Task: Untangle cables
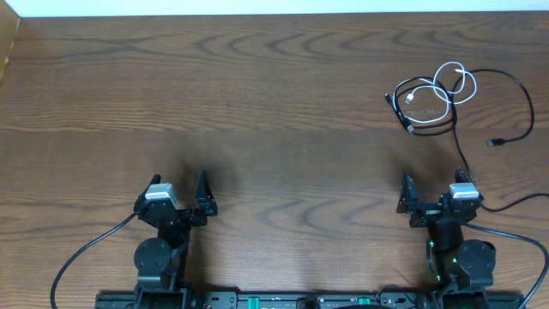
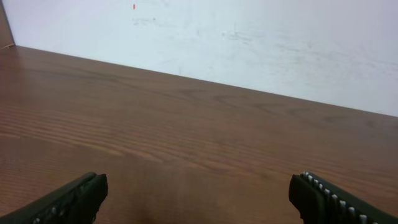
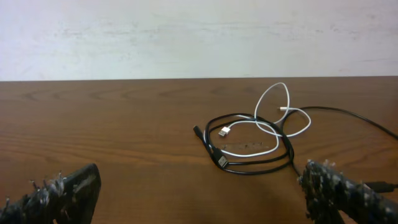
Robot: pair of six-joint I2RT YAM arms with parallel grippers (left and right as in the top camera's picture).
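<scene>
Overhead: two black cables [image 1: 531, 110] looped with one white cable [image 3: 224, 131]; left end effector [image 1: 178, 185] and right end effector [image 1: 433, 184] both gape empty.

The brown wood-grain tabletop [image 1: 257, 103] carries two thin black cables [image 3: 252, 172] and a thinner white cable [image 3: 227, 130]. They are looped together and lie flat straight ahead of the right gripper [image 1: 433, 184], well apart from it. One black strand trails off to that gripper's right and ends in a small black plug [image 1: 495, 142]. The grain runs crosswise ahead of the left gripper [image 1: 178, 182].
</scene>
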